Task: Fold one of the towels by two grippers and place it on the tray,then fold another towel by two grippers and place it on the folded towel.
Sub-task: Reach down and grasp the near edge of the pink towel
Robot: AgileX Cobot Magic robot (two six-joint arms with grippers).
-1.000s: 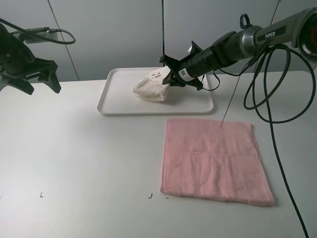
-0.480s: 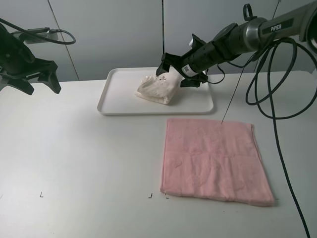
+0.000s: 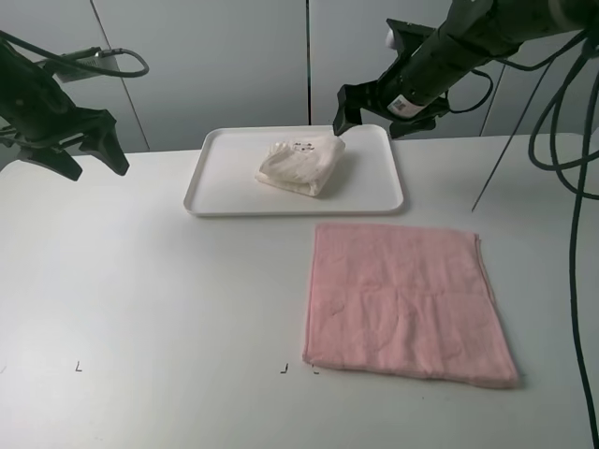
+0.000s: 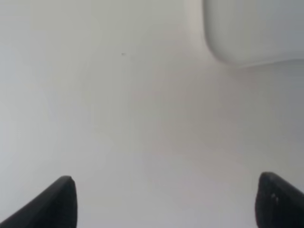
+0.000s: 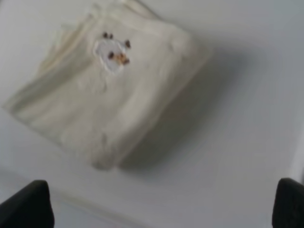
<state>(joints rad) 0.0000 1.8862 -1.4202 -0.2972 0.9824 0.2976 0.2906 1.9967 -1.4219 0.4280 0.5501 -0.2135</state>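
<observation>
folded cream towel [image 3: 301, 166] lies on white rectangular tray [image 3: 199, 192]. flat pink terry towel [image 3: 404, 301] on white table [image 3: 150, 281], just beside tray. r gripper [image 3: 376, 110] jaws wide, above tray's far edge. l gripper [image 3: 92, 157] jaws wide, well apart at left.

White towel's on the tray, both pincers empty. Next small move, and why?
Probably lower the right pincer from above the tray toward the far right corner of the pink towel. The white towel lies folded on the tray, the pink towel lies flat on the table, untouched, and both pincers are open and empty, the left pincer off to the left.
</observation>
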